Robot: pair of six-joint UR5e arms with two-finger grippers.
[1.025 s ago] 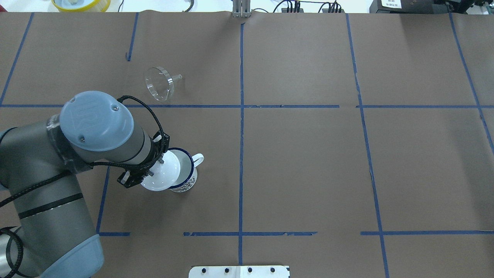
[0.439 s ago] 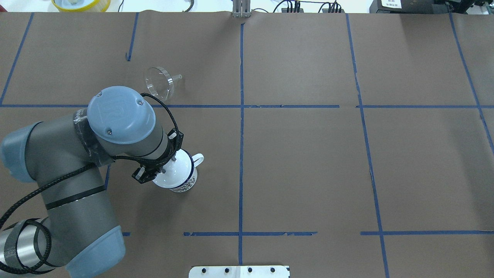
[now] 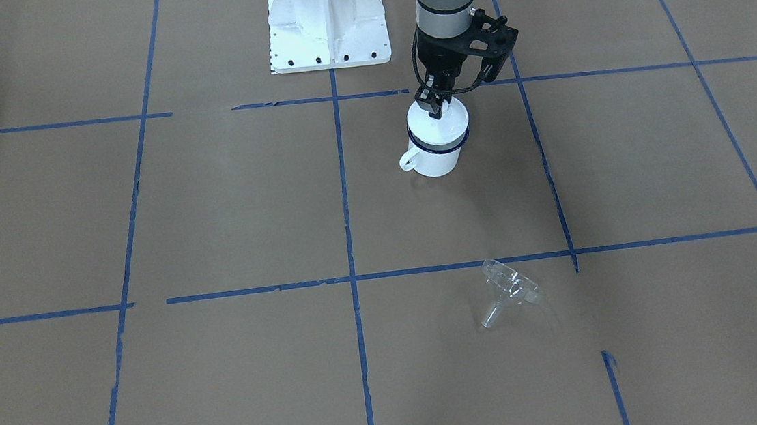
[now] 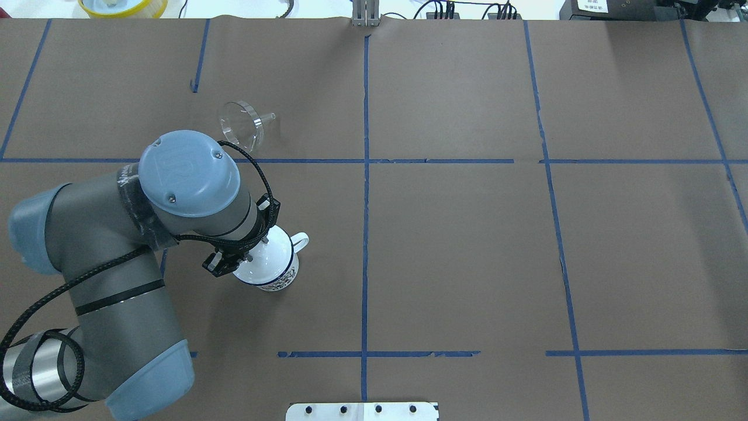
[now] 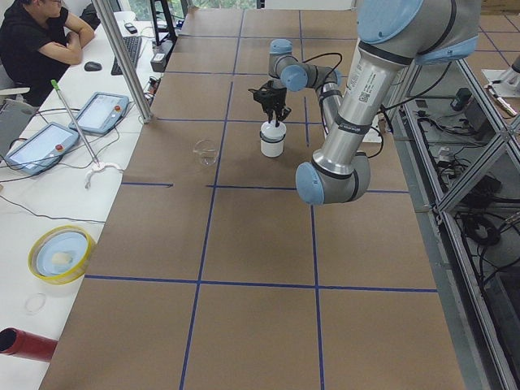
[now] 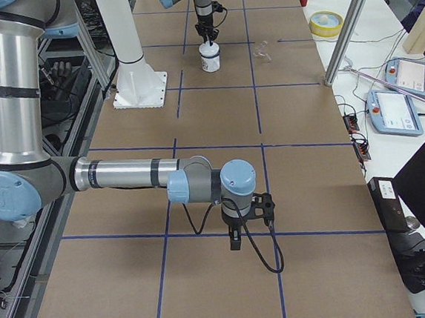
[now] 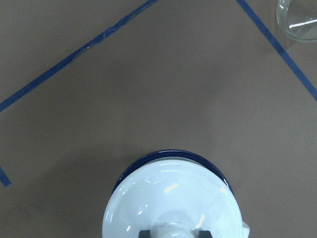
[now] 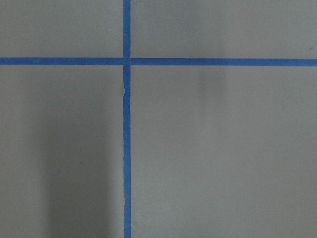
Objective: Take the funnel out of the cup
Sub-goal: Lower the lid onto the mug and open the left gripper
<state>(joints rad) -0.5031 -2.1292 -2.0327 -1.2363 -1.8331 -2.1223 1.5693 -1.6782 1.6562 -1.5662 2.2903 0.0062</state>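
Front-facing view: the left tool (image 3: 435, 103) is closed on the knob of a white lid (image 3: 440, 120) held just above the cup (image 3: 435, 156). The funnel (image 3: 507, 290) lies on its side on the desk (image 3: 213, 206), well apart from the cup.

Overhead: the funnel's spout points toward the view's right.

Left wrist: dark fingers (image 7: 144, 233) flank the knob.

Right side view: the right tool (image 6: 235, 240) hangs over the desk, far from the cup. It is wide open.
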